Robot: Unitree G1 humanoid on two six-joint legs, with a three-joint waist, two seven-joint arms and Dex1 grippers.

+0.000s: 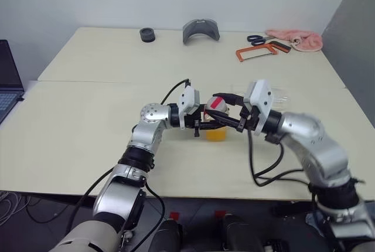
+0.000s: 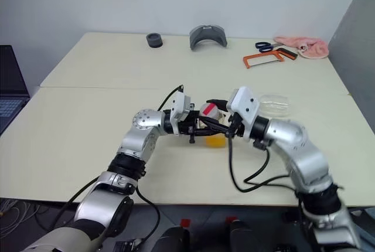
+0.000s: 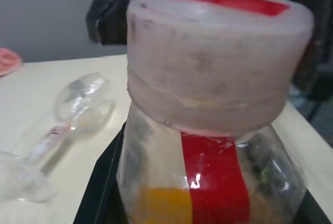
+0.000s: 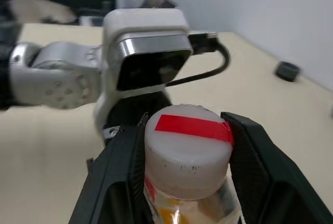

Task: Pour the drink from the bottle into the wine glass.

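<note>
A cream desk (image 1: 88, 140) carries, along its far edge, a black ring (image 1: 147, 34), a grey curved part (image 1: 200, 30), scissors (image 1: 256, 39), an orange saw (image 1: 255, 52) and a pink cloth (image 1: 296, 38). A laptop (image 1: 7, 82) sits at the left. At mid-desk the left tool (image 1: 202, 125) is clamped on the bottle (image 3: 208, 182), holding orange drink (image 1: 215, 133) at its bottom. The right tool (image 4: 184, 177) grips its cap (image 4: 187, 143). The glass (image 3: 78, 104) lies on its side just beyond.
</note>
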